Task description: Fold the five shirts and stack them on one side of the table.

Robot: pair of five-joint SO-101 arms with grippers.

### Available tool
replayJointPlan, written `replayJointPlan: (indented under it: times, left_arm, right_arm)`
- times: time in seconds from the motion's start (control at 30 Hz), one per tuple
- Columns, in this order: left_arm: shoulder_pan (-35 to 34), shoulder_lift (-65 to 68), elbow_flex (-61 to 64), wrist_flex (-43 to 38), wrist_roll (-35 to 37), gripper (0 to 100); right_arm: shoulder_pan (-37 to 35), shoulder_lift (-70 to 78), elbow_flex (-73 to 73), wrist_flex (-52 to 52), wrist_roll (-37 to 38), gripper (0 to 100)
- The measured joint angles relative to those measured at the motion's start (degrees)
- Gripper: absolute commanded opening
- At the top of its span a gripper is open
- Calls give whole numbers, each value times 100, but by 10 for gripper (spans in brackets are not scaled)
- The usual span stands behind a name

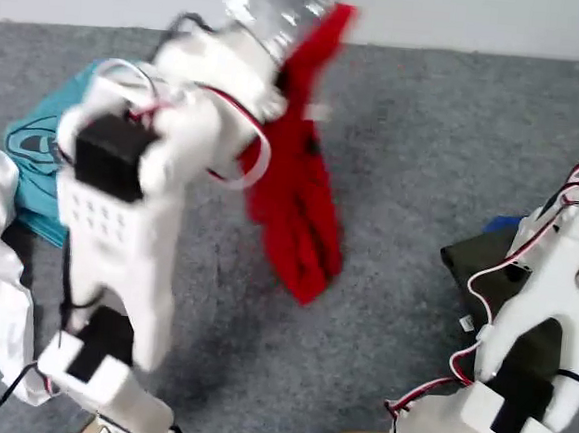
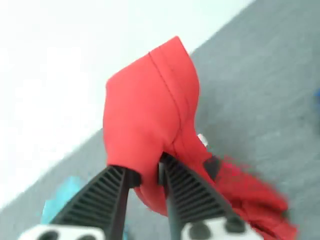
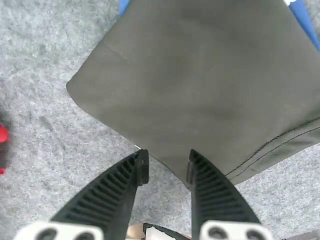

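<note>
Left gripper (image 2: 147,170) clamps lifted red shirt (image 2: 150,110).

You're working in bright, even light that seems to fall from above. In the high view the left arm (image 1: 129,214) throws only a soft, pale shadow on the grey table (image 1: 426,137), deepest beside its base. The white wall (image 1: 485,21) behind is washed out, and in the left wrist view it glares almost blank. The red shirt (image 2: 150,115) is strongly lit there, with darker creases. In the right wrist view the dark shirt (image 3: 200,85) is evenly lit, with a thin shadow along its edge.
</note>
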Motion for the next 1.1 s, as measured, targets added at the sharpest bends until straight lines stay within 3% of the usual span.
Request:
replayJointPlan:
  times: [0.2, 0.33, 0.73, 0.9, 1.1]
  left_arm:
    - [-1574, 624, 1424, 0, 0, 12]
    - [-2233, 923, 2347, 0, 18, 12]
    - [-3455, 1855, 3701, -18, 18, 12]
    - [-3736, 2154, 3974, -53, 18, 12]
    - [-3727, 2462, 4035, -62, 18, 12]
  right_arm:
    - [-158, 0, 149, 0, 62, 128]
    - [-985, 0, 431, 0, 378, 129]
    - [-5134, 202, 1029, -765, 624, 200]
    - [-6127, 642, 1055, -765, 624, 152]
    - [-6743, 1248, 1055, -1064, 791, 136]
